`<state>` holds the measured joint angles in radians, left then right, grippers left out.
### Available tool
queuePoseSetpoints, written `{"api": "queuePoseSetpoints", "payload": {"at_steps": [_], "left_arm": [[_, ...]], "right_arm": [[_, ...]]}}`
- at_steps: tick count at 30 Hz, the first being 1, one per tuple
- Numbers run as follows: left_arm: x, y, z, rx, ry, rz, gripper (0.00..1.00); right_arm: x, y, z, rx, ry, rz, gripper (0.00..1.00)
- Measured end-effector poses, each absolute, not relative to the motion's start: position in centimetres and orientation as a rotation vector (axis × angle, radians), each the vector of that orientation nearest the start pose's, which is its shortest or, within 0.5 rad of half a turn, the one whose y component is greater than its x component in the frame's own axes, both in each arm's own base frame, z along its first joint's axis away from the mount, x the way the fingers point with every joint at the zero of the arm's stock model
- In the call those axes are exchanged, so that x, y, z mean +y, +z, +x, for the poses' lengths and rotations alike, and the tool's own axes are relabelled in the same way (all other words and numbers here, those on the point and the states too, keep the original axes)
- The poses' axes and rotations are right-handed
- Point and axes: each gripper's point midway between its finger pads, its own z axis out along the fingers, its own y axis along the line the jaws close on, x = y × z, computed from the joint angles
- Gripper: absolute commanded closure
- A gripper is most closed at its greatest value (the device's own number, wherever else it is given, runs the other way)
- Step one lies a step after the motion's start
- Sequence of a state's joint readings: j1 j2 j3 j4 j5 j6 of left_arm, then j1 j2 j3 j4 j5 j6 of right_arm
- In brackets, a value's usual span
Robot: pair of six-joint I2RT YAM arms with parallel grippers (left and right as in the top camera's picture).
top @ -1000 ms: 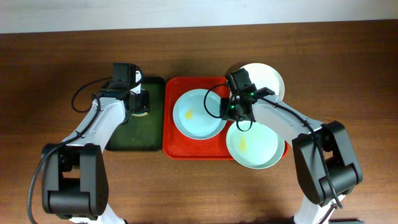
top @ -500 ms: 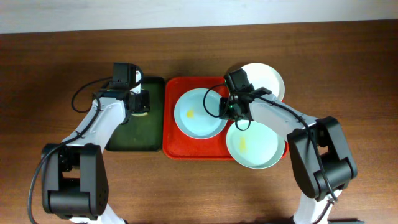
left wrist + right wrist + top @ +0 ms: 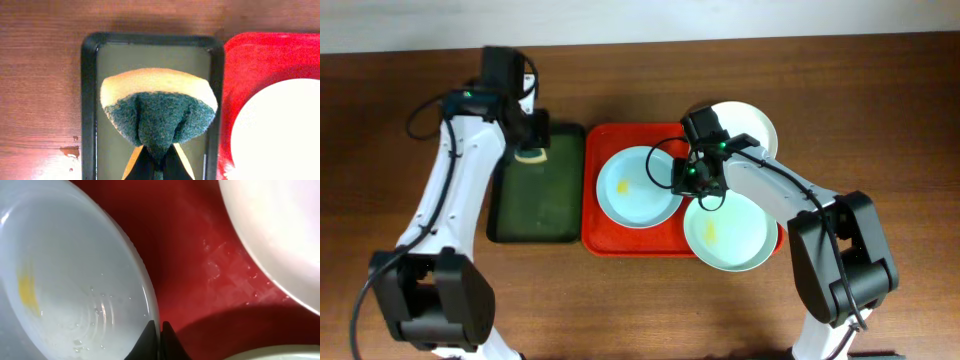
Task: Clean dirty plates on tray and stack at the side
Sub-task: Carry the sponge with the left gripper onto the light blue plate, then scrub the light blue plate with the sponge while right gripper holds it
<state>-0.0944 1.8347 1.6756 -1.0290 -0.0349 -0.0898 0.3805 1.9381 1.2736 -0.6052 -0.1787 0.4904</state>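
Note:
The red tray (image 3: 605,240) holds three plates. The pale blue plate (image 3: 635,190) lies at its left with a yellow smear. The pale green plate (image 3: 735,240) lies at the front right with a smear. The white plate (image 3: 755,125) lies at the back right. My right gripper (image 3: 684,180) is shut on the blue plate's right rim (image 3: 145,295). My left gripper (image 3: 530,150) is shut on a yellow and green sponge (image 3: 157,107), held above the dark green tray (image 3: 90,100).
The dark green tray (image 3: 535,215) lies left of the red tray on the brown wooden table (image 3: 880,120). Small water drops sit on the wood by its left edge (image 3: 70,150).
My left arm has lifted and drawn back toward the far end of the green tray, with the sponge in it. The right gripper stays on the blue plate's rim.

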Motion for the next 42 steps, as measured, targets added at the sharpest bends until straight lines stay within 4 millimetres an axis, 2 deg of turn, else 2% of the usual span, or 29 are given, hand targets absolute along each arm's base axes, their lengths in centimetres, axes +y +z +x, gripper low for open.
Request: {"api": "queuePoseSetpoints", "payload": {"at_steps": [2,4,5,6,8,11,15,16,17,20,22,27,29,31,32,35,40,42], "left_arm": [[-4.3,16.4,42.3,2.792,-0.073,-0.002,1.0],[-6.0,16.1,41.5,2.821,-0.191,0.024,1.0],[-7.8,15.9,41.0,2.83,-0.261,0.068,1.0],[-8.7,15.7,40.9,2.833,-0.28,0.091,1.0],[-11.7,14.9,41.1,2.832,-0.325,0.17,1.0],[-16.6,11.3,41.0,2.872,-0.375,0.279,1.0],[-19.4,6.8,40.6,2.945,-0.379,0.344,1.0],[-19.8,5.6,40.2,2.97,-0.369,0.353,1.0],[-20.0,4.9,40.0,2.989,-0.359,0.345,1.0],[-19.6,4.0,40.1,3.009,-0.317,0.299,1.0],[-19.3,3.9,40.6,2.998,-0.286,0.277,1.0],[-18.8,3.9,41.2,2.98,-0.232,0.247,1.0],[-18.7,3.7,41.2,2.981,-0.225,0.246,1.0],[-18.7,2.9,41.1,2.998,-0.215,0.246,1.0],[-18.6,2.4,41.0,3.008,-0.21,0.246,1.0],[-18.6,2.1,41.0,3.013,-0.208,0.246,1.0],[-18.6,2.1,41.0,3.013,-0.208,0.246,1.0],[-18.6,2.1,41.0,3.014,-0.207,0.246,1.0]], "right_arm": [[18.3,2.4,37.5,2.912,0.424,0.12,0.96],[18.3,2.4,37.5,2.913,0.423,0.121,0.96],[18.3,2.4,37.5,2.912,0.424,0.12,0.96],[18.3,2.4,37.5,2.912,0.423,0.119,0.96],[18.3,2.4,37.6,2.912,0.424,0.12,0.95],[18.3,2.4,37.6,2.912,0.425,0.122,0.96],[18.3,2.4,37.5,2.912,0.424,0.122,0.95],[18.3,2.4,37.5,2.913,0.425,0.123,0.86],[18.3,2.4,37.5,2.913,0.425,0.124,0.7],[18.4,2.4,37.6,2.911,0.43,0.122,0.65],[18.6,2.6,38.0,2.891,0.438,0.114,0.71],[18.7,2.7,38.3,2.876,0.445,0.107,0.74],[18.7,2.6,38.5,2.868,0.448,0.105,0.83],[18.6,2.4,38.2,2.874,0.444,0.101,0.82],[18.6,2.3,38.2,2.875,0.444,0.102,0.78],[18.6,2.3,38.2,2.875,0.444,0.097,0.75],[18.6,2.3,38.2,2.874,0.443,0.089,0.9],[18.6,2.3,38.2,2.873,0.438,0.092,0.92]]}}
